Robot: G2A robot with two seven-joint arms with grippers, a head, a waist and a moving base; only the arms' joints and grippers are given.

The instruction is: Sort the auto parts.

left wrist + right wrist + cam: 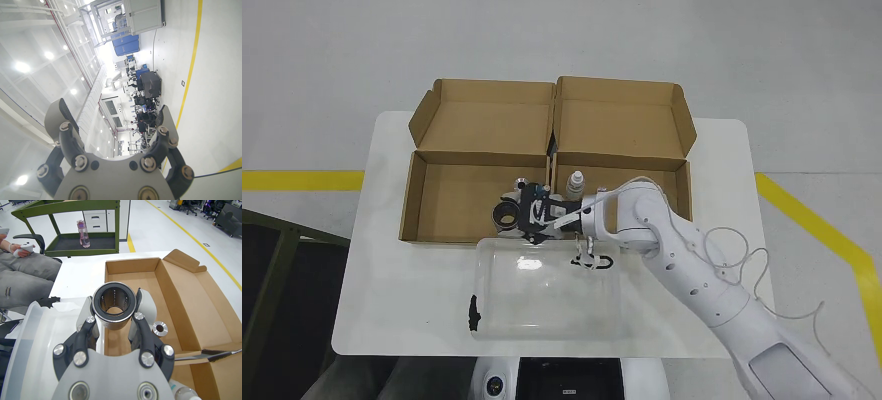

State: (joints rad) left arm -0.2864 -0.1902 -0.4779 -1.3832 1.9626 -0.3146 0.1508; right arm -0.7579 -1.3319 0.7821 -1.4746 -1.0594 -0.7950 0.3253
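My right gripper [115, 298] is shut on a metal linear bearing [114, 306], a black-rimmed sleeve held with its bore facing the camera. In the top view this gripper [517, 208] hangs over the front edge of the left cardboard box [442, 200]. A small silver bushing [160, 329] lies on the floor of that box [132, 265], close beside the gripper. A white bottle-shaped part [576, 182] stands in the right box [672, 180]. My left gripper [113, 106] is open, holds nothing and points away from the table into the room.
A clear plastic bin [542, 300] sits on the white table [382, 300] in front of the boxes, with a black part [474, 313] at its left end. Both box lids stand open at the far side.
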